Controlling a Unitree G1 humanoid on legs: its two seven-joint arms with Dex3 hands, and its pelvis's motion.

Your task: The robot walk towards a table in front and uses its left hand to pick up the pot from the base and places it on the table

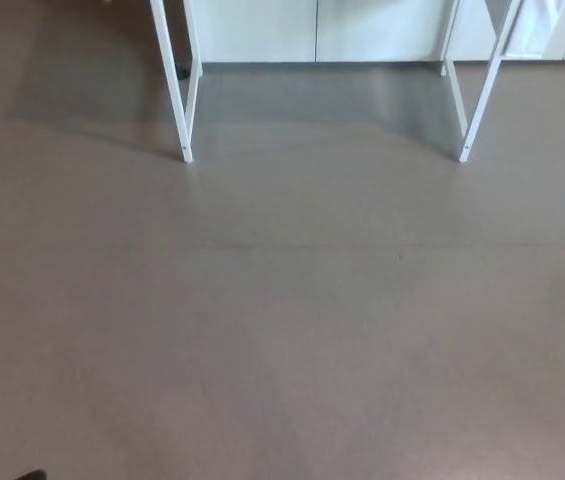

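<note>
No pot and no base show in the head view. Only the lower white legs of the table appear at the top: a left pair of legs (180,90) and a right pair of legs (474,100). The tabletop is out of the picture. A small dark sliver sits at the bottom left edge; I cannot tell what it is.
Brown-grey floor (282,320) fills most of the picture, with the table's shadow between its legs. White cabinet fronts (312,30) run along the far side behind the table.
</note>
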